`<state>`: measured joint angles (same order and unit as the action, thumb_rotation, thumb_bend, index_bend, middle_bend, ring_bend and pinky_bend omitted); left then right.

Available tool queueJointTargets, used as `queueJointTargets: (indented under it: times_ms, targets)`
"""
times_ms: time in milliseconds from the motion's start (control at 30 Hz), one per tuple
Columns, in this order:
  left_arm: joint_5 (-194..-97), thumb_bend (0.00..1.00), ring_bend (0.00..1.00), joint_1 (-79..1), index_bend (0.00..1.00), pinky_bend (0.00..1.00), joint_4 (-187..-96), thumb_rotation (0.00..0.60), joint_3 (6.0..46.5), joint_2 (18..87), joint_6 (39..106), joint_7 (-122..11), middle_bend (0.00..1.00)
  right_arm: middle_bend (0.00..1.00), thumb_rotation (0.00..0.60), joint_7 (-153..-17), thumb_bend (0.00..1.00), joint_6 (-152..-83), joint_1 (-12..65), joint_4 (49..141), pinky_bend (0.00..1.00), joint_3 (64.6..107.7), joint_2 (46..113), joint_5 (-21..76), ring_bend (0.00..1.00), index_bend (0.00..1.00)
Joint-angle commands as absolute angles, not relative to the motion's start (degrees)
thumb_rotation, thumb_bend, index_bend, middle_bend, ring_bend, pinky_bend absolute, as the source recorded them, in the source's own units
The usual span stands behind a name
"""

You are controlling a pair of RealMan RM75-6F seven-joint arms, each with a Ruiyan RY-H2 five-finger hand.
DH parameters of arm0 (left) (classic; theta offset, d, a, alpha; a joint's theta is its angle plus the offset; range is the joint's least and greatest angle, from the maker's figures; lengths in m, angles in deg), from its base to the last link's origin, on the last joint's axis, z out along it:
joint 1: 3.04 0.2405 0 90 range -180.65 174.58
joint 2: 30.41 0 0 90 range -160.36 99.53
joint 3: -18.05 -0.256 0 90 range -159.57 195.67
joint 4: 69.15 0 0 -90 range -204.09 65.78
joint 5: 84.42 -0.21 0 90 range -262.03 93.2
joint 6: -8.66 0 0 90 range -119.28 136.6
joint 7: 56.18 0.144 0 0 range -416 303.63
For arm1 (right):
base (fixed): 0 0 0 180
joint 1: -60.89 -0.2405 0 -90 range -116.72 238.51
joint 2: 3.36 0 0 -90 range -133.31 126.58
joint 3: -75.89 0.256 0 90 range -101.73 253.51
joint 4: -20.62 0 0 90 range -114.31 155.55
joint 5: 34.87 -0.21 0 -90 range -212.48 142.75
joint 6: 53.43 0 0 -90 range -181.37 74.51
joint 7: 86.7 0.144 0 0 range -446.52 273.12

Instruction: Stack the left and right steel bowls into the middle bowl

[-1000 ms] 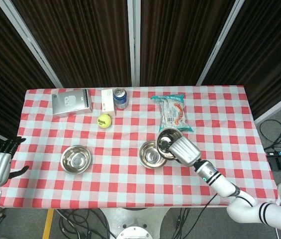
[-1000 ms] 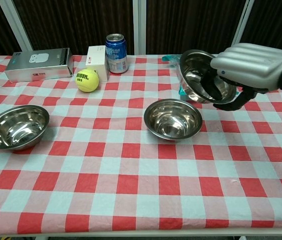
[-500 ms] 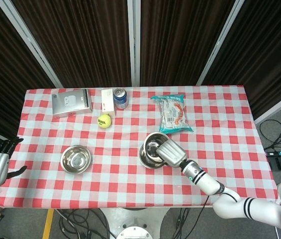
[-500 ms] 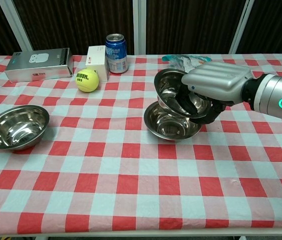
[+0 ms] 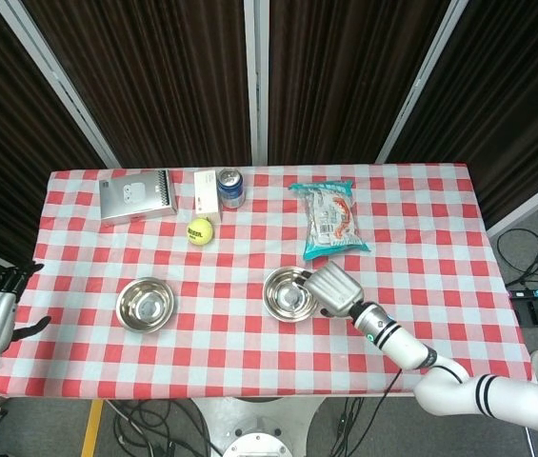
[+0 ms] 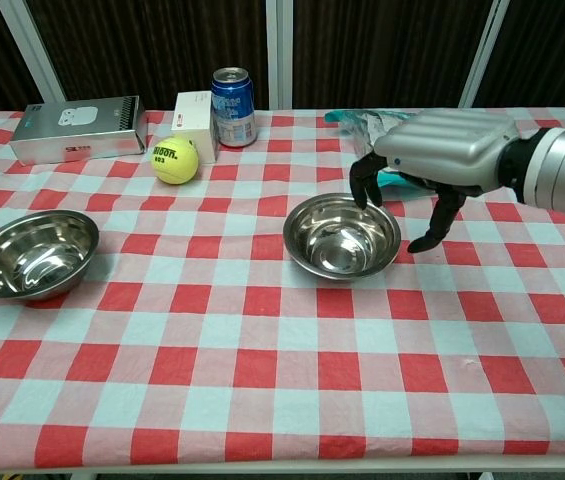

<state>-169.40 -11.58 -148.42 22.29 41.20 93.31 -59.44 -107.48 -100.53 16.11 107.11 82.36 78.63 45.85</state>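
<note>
the head view looks steeply down from high above, taking in the whole checked surface (image 5: 421,238) with dark curtains toward 12 o'clock and floor cables at 3 o'clock. the chest view sits low and close at the near edge, facing obliquely down across the surface (image 6: 262,380) toward 12 o'clock. both share the middle bowl (image 5: 288,294) (image 6: 342,235), left bowl (image 5: 145,305) (image 6: 32,252) and can (image 5: 231,188) (image 6: 232,106).
</note>
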Motion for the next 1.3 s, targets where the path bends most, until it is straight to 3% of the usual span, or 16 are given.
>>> queueJointTargets:
  times_ms: [33,167,233,333,400,500,700,1067,1300]
  targets:
    - [-169.54,0.08,0.24,-11.67,0.24,0.3,-148.79,0.6,22.29,41.08,93.27,-59.32,0.29,0.41,0.6,-107.79,0.02,-105.63,18.37,111.95,0.79,83.16,73.54,46.42,0.84,0.38]
    - [-170.0,0.08,0.24,-11.95,0.24,0.3,-149.3,0.6,22.1,41.18,93.02,-58.75,0.29,0.42,0.6,-106.63,0.02,-113.24,23.12,116.1,0.78,83.14,67.27,46.96,0.79,0.36]
    - [-170.26,0.08,0.24,-12.22,0.24,0.3,-149.6,0.6,21.95,41.35,92.67,-58.25,0.29,0.4,0.6,-105.12,0.01,-118.29,26.77,117.83,0.72,83.14,63.73,46.45,0.65,0.31]
    - [-170.7,0.08,0.24,-12.72,0.24,0.3,-150.28,0.6,21.77,41.47,92.11,-57.25,0.29,0.3,0.6,-102.73,0.01,-123.57,30.99,119.15,0.38,82.56,59.81,46.66,0.3,0.21]
    - [-171.28,0.08,0.24,-13.09,0.24,0.3,-150.92,0.6,21.58,41.47,91.85,-56.27,0.29,0.23,0.6,-100.36,0.02,-125.65,34.0,120.54,0.22,81.72,56.47,45.61,0.17,0.16]
    - [-172.15,0.08,0.24,-13.64,0.24,0.3,-152.18,0.6,21.12,41.48,91.25,-54.85,0.29,0.15,0.6,-97.92,0.04,-127.01,37.57,122.63,0.1,80.48,52.42,43.37,0.07,0.09]
    - [-174.29,0.08,0.24,-15.1,0.24,0.36,-156.1,0.6,19.25,41.02,88.44,-50.34,0.29,0.12,0.6,-93.27,0.04,-130.59,42.0,121.65,0.07,79.07,50.95,44.76,0.03,0.06]
    - [-176.54,0.09,0.25,-16.62,0.25,0.45,-165.1,0.6,15.54,41.67,83.31,-42.85,0.29,0.12,0.6,-88.44,0.04,-130.84,42.74,118.21,0.07,79.85,51.36,47.93,0.03,0.06]
    - [-179.49,0.15,0.34,-18.24,0.27,0.56,-161.93,0.6,14.56,45.07,81.23,-37.83,0.32,0.12,0.6,-88.31,0.04,-129.35,42.47,117.44,0.07,80.4,52.01,47.62,0.03,0.06]
